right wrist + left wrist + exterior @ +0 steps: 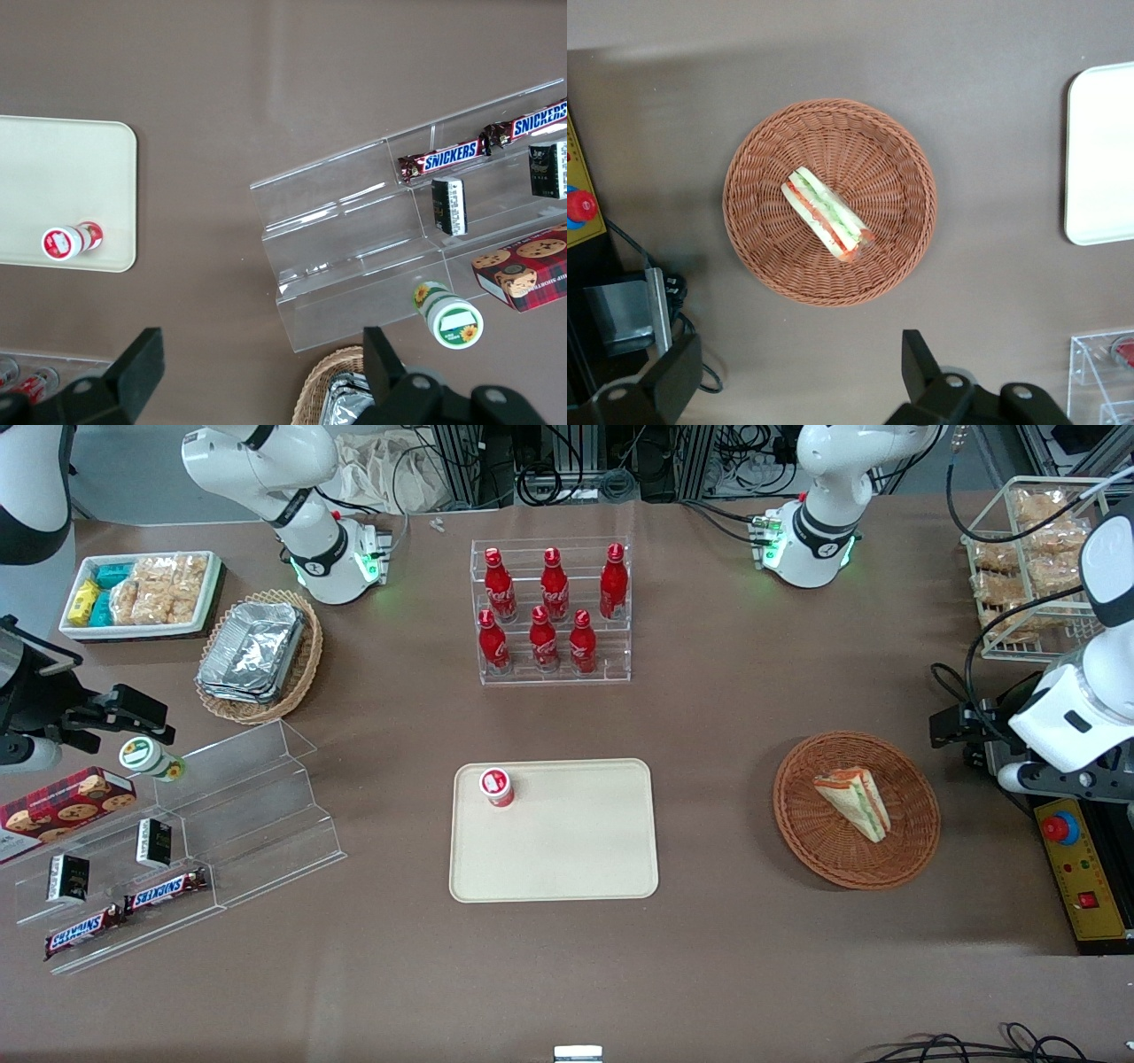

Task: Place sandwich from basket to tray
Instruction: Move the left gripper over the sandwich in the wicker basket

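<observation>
the small triangular wedge sandwich point(827, 215) with green, orange and red filling lies in the middle of the round reddish-brown wicker basket point(757, 151) on the brown worktop point(709, 717), below the tool point(802, 381), which hangs above the basket's edge with its fingers spread wide and empty. the flat beige rectangular plastic tray point(567, 850) sits well apart from the tool, carrying a small red-and-white cup point(497, 786).

Brown-covered table in a cluttered lab

A matte brown table covering point(744, 691) fills nearly the whole front view under even light. Along the top edge of the frame lie tangled black cables point(567, 478), metal rack legs point(461, 460) and a crumpled pale cloth point(390, 469). More cables point(974, 1045) cross the bottom edge.
</observation>
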You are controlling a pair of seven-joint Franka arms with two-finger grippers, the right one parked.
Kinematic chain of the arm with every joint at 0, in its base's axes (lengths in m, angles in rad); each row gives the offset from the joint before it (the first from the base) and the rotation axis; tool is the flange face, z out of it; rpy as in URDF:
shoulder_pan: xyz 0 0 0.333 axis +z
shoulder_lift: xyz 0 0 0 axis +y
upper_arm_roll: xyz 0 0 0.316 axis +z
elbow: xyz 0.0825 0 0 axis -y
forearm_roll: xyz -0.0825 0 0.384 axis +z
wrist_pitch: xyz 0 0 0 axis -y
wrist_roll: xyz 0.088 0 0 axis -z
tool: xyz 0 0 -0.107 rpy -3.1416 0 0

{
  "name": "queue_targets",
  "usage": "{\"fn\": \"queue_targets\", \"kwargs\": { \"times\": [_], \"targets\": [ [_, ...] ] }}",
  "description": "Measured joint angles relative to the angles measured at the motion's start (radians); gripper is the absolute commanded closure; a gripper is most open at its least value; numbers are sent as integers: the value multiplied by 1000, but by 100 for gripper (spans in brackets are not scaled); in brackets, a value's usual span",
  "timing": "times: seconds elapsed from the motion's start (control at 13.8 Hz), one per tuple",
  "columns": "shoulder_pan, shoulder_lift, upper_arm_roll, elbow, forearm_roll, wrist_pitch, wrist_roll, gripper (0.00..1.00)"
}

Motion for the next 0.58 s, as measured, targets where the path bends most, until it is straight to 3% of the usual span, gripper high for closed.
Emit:
{"fn": "queue_targets", "kwargs": {
  "times": [0.58],
  "targets": [
    [-10, 32, 0, -3, 12, -7, -127, 0]
  ]
}}
